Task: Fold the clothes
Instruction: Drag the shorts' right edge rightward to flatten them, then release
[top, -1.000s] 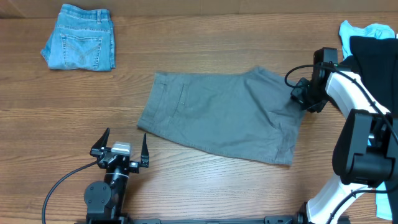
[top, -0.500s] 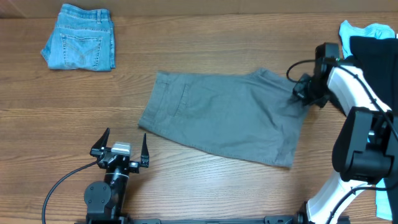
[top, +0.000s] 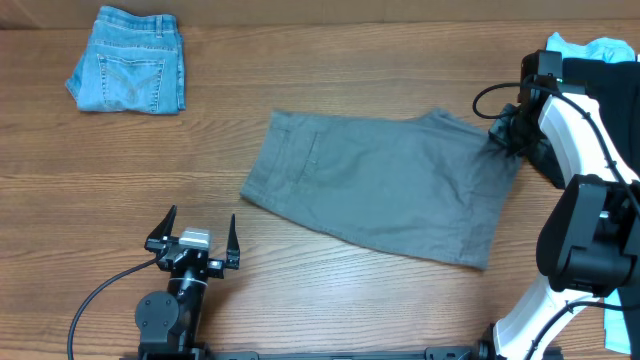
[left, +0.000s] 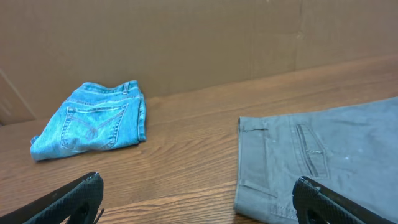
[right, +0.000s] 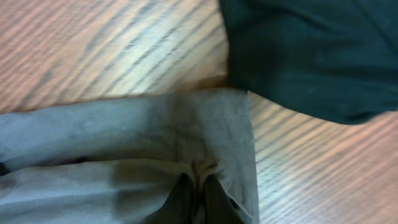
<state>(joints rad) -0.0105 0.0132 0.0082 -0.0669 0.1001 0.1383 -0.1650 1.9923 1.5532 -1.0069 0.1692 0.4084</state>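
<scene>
The grey shorts (top: 380, 185) lie flat in the middle of the table, waistband to the left. Their waistband and a welt pocket show in the left wrist view (left: 311, 155). My right gripper (top: 503, 133) is shut on the shorts' far right hem, and the pinched grey fabric shows bunched between its fingers (right: 200, 180). My left gripper (top: 193, 240) is open and empty near the front edge, left of the shorts; its tips frame bare wood (left: 199, 199). Folded denim (top: 130, 72) lies at the far left. A black garment (top: 605, 95) on a light-blue one (top: 575, 47) lies at the far right.
The black garment (right: 311, 56) lies just beside the shorts' hem in the right wrist view. The folded denim (left: 90, 121) lies against a brown back wall (left: 199, 37). More light-blue cloth (top: 622, 322) shows at the front right corner.
My right gripper has moved right and away, dragging the grey shorts by the hem to the right. The left arm has not moved.
</scene>
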